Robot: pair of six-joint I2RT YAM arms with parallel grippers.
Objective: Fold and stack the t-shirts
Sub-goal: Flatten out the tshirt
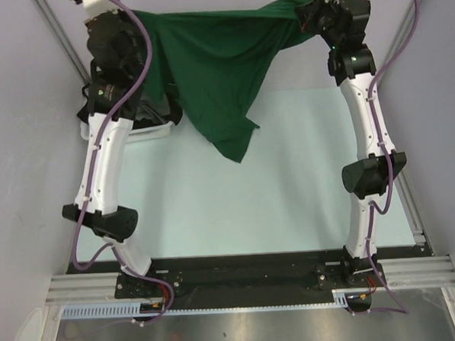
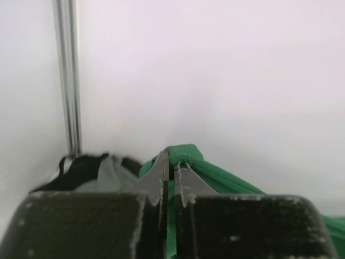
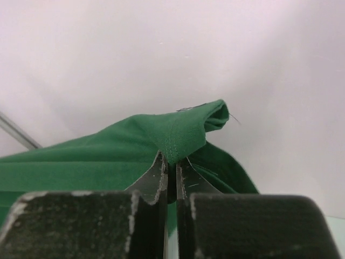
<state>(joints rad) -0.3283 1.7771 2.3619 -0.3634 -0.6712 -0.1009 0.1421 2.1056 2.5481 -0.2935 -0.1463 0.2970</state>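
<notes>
Jaws both clamped on green t-shirt (image 1: pixel 207 72), stretched between them (one corner drooping)

the t-shirt (image 1: pixel 207 65) hangs spread above the bench's (image 1: pixel 289 190) 12 o'clock edge, pinched at 11 by the left fingers (image 2: pixel 159 181) and at 1 by the right fingers (image 3: pixel 160 181). the basket (image 1: pixel 145 134) sits at 10 o'clock, other t-shirts (image 1: pixel 154 113) in it.

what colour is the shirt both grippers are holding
The t-shirt is dark green, clearest in top external view.
</notes>
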